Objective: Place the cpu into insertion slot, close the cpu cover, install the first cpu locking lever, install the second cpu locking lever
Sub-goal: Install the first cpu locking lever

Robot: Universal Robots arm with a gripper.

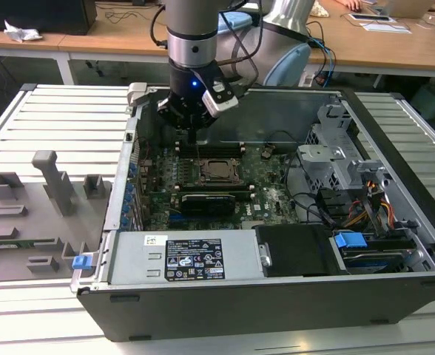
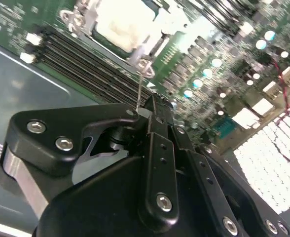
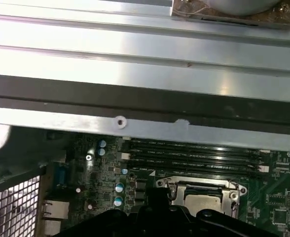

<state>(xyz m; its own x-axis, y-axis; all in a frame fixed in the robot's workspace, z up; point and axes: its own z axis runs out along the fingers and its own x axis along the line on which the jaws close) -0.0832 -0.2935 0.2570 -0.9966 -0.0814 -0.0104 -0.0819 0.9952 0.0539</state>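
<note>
My end effector (image 1: 195, 137) hangs inside the open PC case (image 1: 395, 281), in the upper-middle of the exterior view, just above the board (image 1: 269, 196) and a bit behind the slot (image 1: 219, 171). In the second wrist view the black fingers (image 2: 155, 128) look pressed together with a thin metal lever (image 2: 139, 91) rising from between the tips, so I'd call it clenched on that lever. The lever runs up to a small loop right at the slot's edge.

The cpu (image 3: 199, 200) sits in the slot, low and right of center in the first wrist view: pale grey top showing through the cover (image 3: 201, 185), which lies flat over it. In the second wrist view that same patch is a bright blur near the top, can't make out detail there.

Black memory slots (image 3: 194, 153) run just beyond the slot. The case sits on a slatted metal table (image 1: 62, 118), with a grey fixture tray (image 1: 36, 214) at the exterior view's left.
</note>
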